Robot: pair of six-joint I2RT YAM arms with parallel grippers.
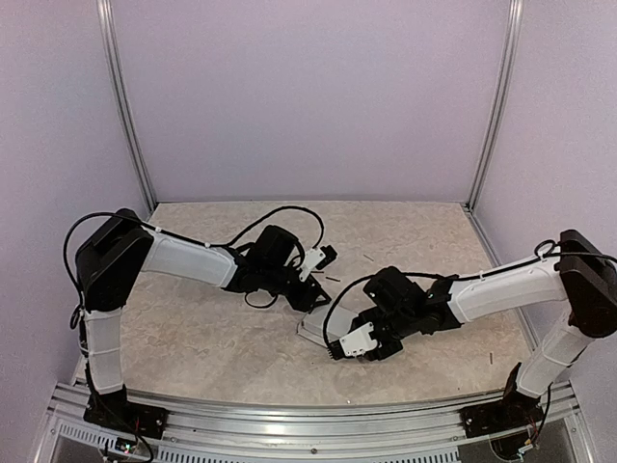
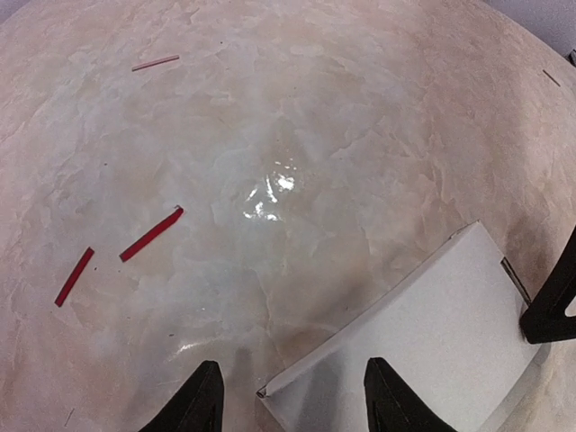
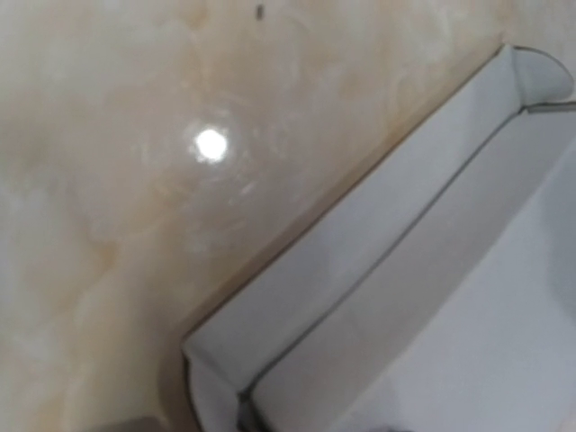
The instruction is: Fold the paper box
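Box [image 2: 423,342] is lying on the table [image 2: 270,135]. One corner is reaching in between the jaws of the left gripper [image 2: 292,378], and the rest is running off to their right. Those jaws are standing apart, holding nothing.

The right gripper [image 1: 339,349] is sitting at the box's far end, one dark finger touching it. Its own camera is showing no fingers, so I cannot tell whether its jaws are gripping.

Assessment: folding is well under way. A long wall is standing, doubled over. A rounded end tab is showing loose, so end closure appears outstanding.
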